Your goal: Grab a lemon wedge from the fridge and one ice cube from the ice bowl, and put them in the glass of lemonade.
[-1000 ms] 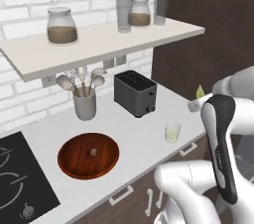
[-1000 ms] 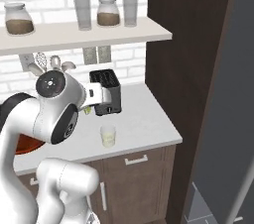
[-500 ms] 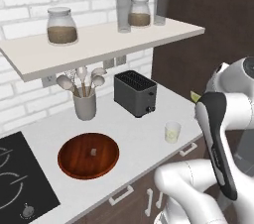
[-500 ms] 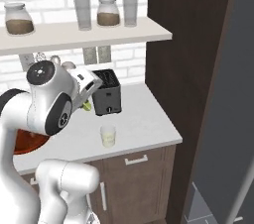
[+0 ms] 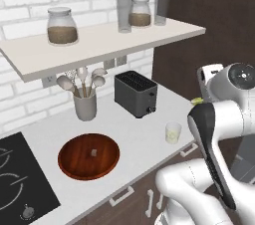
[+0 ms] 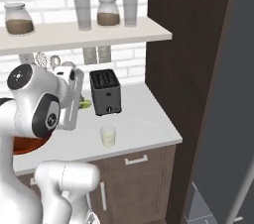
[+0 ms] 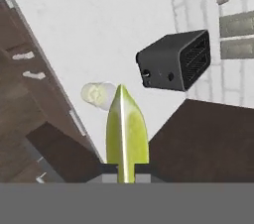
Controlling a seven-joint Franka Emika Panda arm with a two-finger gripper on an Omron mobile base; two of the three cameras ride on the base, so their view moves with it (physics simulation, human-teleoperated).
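My gripper (image 7: 127,167) is shut on the lemon wedge (image 7: 127,131), a yellow-green slice standing up between the fingers. The wedge (image 5: 197,101) hangs in the air by the counter's right end, above and to the right of the glass of lemonade (image 5: 173,132). In the right base view the gripper (image 6: 82,102) holds the wedge (image 6: 86,103) left of the toaster, with the glass (image 6: 107,136) lower on the counter. The hand view has the glass (image 7: 98,94) just beyond the wedge's tip. The ice bowl (image 5: 74,167) sits at the counter's left with an ice cube (image 5: 92,154) in it.
A black toaster (image 5: 135,93) stands behind the glass, and a grey utensil cup (image 5: 85,105) behind the bowl. A shelf (image 5: 99,40) with jars and tall glasses hangs above. A black stovetop (image 5: 20,184) lies far left. A dark panel (image 6: 183,69) and the grey fridge door (image 6: 225,119) stand right.
The arm's upper links have swung round, and the hand with the lemon wedge has sunk a little toward the counter. The glass, bowl and toaster have stayed put.
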